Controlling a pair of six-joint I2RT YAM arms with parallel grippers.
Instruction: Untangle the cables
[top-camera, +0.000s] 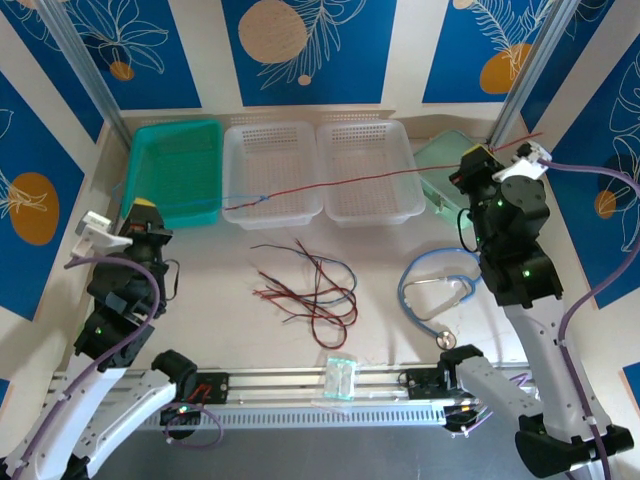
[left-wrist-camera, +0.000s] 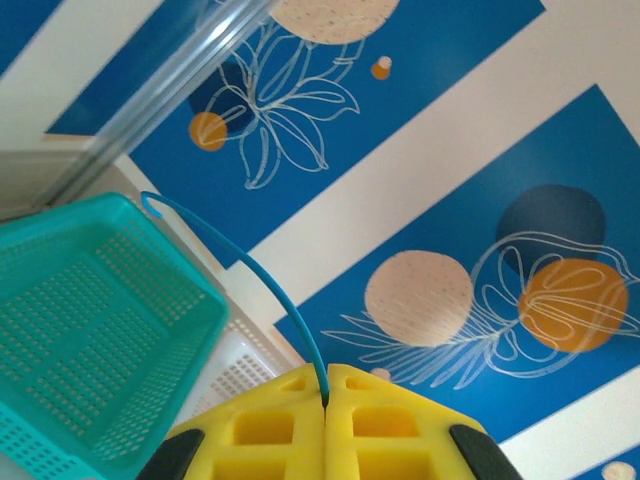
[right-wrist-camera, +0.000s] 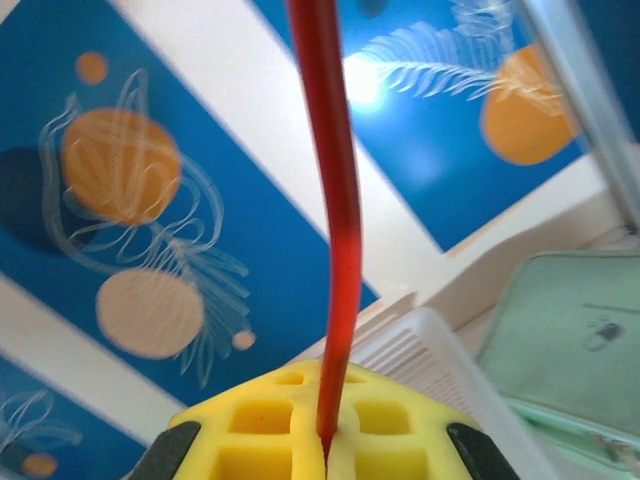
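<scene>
Two of the cables hang taut above the baskets. A red cable (top-camera: 350, 182) runs from my right gripper (top-camera: 470, 162) leftward, and a thin blue cable (top-camera: 245, 200) runs from my left gripper (top-camera: 144, 206) to meet it over the left white basket. The left gripper (left-wrist-camera: 326, 400) is shut on the blue cable (left-wrist-camera: 270, 285) between its yellow fingertips. In the right wrist view, the right gripper (right-wrist-camera: 326, 445) is shut on the red cable (right-wrist-camera: 335, 200). Several more red, black and blue cables (top-camera: 310, 285) lie in a loose tangle on the table's middle.
A teal basket (top-camera: 180, 172), two white baskets (top-camera: 272, 172) (top-camera: 368, 170) and a pale green box (top-camera: 445, 160) line the back. A light-blue stethoscope (top-camera: 440, 290) lies right of the tangle. A small clear plastic piece (top-camera: 340, 377) sits on the front rail.
</scene>
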